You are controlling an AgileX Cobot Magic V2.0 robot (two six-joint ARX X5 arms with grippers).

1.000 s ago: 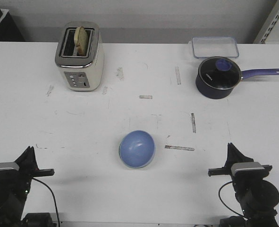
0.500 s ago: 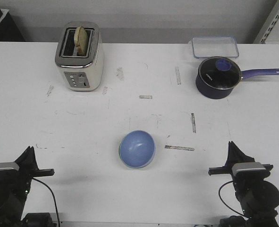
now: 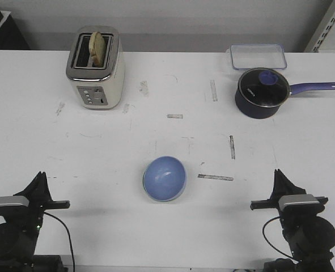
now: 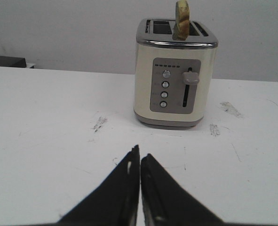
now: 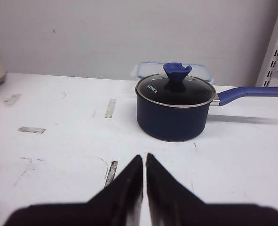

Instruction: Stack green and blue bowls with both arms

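The light blue bowl [image 3: 165,178] sits upright on the white table, near the front middle. A thin pale green edge shows along its lower left rim [image 3: 145,190], as if the green bowl lies under it; I cannot tell more. My left gripper [image 3: 41,177] is shut and empty at the front left, far left of the bowl; in the left wrist view [image 4: 139,154] it points at the toaster. My right gripper [image 3: 278,174] is shut and empty at the front right; in the right wrist view [image 5: 144,157] it points at the saucepan. Neither wrist view shows a bowl.
A cream toaster [image 3: 95,68] with bread in a slot stands at the back left, also in the left wrist view [image 4: 175,75]. A dark navy saucepan [image 3: 263,92] with glass lid and long handle stands at the back right, behind it a clear container [image 3: 258,55].
My left arm has shifted slightly to the right in the front view. The bowl and the right arm have not moved.
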